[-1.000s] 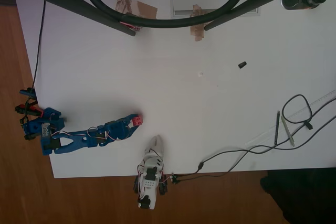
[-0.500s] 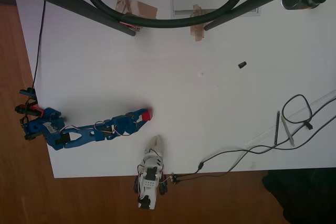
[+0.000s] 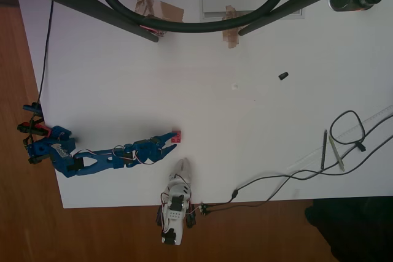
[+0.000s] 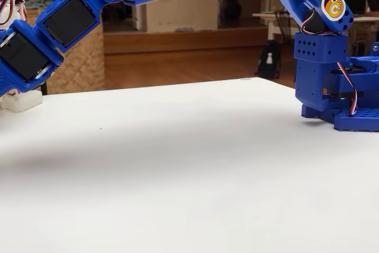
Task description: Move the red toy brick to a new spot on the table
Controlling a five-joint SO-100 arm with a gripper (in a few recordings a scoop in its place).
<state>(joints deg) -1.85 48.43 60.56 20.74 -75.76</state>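
In the overhead view the red toy brick lies on the white table, in its lower left part. My blue gripper reaches in from the left and is open. The brick sits at the tip of the upper finger, while the lower finger is spread away from it. I cannot tell whether the upper finger still touches the brick. The low fixed view has the blue arm base at the right and the wrist servos at the left edge above the table.
A small black piece lies right of centre. Pens and a looping cable occupy the right side. Tape patches and dark stand legs cross the far edge. The table's near edge runs just below the gripper.
The arm stretched to the right carrying the red brick. Its jaws then opened, leaving the brick about where it was half a second ago, at the upper fingertip.
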